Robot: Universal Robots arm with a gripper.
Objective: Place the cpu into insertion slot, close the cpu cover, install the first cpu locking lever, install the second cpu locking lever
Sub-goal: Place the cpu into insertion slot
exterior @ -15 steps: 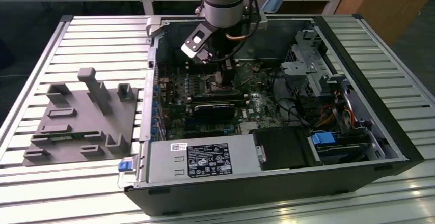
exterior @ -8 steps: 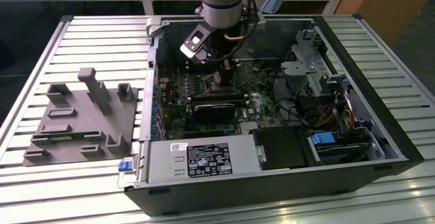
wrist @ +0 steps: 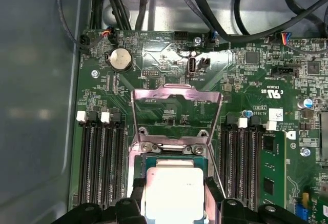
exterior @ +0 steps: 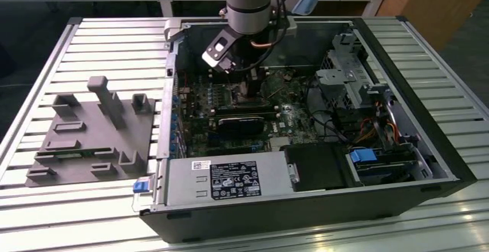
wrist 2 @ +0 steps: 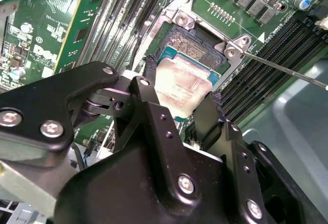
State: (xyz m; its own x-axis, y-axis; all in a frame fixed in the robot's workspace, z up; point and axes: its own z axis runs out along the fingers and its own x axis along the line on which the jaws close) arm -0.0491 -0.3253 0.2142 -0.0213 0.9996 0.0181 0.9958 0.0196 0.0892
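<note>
Cpu [wrist 2: 182, 83] clamped between our fingers [wrist 2: 147, 95], we see it just over the open socket [wrist 2: 192, 47], cpu cover [wrist: 177, 92] raised upright.

Bright room light, glare on slatted table [exterior: 428, 223], dim inside case [exterior: 306, 209]

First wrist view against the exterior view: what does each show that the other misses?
First wrist view: the thin silvery cpu cover standing open, and the dull silver-grey square cpu clamped in the black gripper over the socket. Exterior view: the grey moulded fixture plate at that view's left, beside the black computer case. Both: the green motherboard.
</note>
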